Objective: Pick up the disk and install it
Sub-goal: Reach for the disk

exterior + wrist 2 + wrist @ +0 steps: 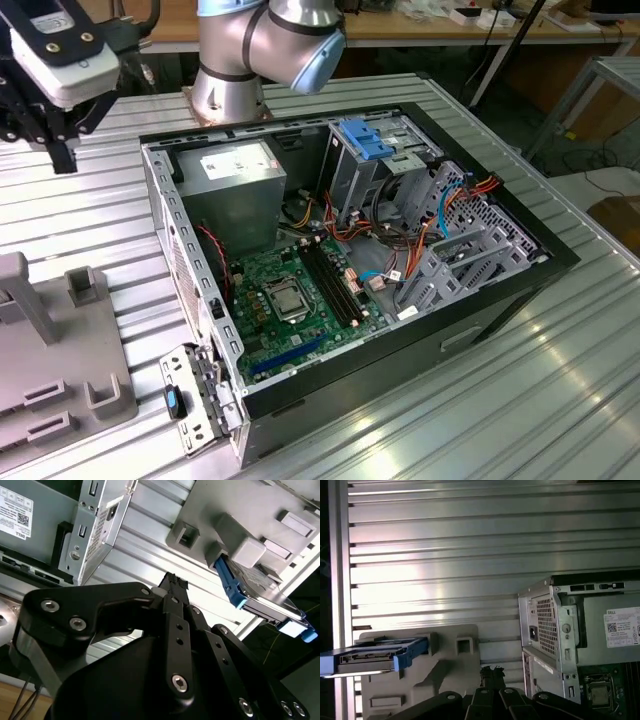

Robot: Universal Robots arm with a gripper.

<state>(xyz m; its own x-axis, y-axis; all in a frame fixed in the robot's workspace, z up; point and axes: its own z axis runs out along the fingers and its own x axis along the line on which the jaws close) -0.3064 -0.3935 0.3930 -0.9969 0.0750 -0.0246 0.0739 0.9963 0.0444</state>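
Observation:
The disk (pixel 260 597), a grey drive in a bright blue carrier, rests on edge in a slot of the grey plastic fixture (pixel 200 510). In the first wrist view the disk (pixel 372 655) juts out past the fixture (pixel 450 667). My gripper (pixel 62 158) hangs high above the table at the exterior view's far left, well clear of the fixture (pixel 60 370). In both wrist views its black fingers meet at one tip (pixel 173 580) (pixel 490 671), shut with nothing between them and some way from the disk.
An open computer case (pixel 520 290) lies on the ribbed metal table (pixel 520 400), showing a green motherboard (pixel 290 300), a grey power supply (pixel 235 185) and a drive cage with a pale blue latch (pixel 365 140). The arm's base (pixel 235 80) stands behind the case.

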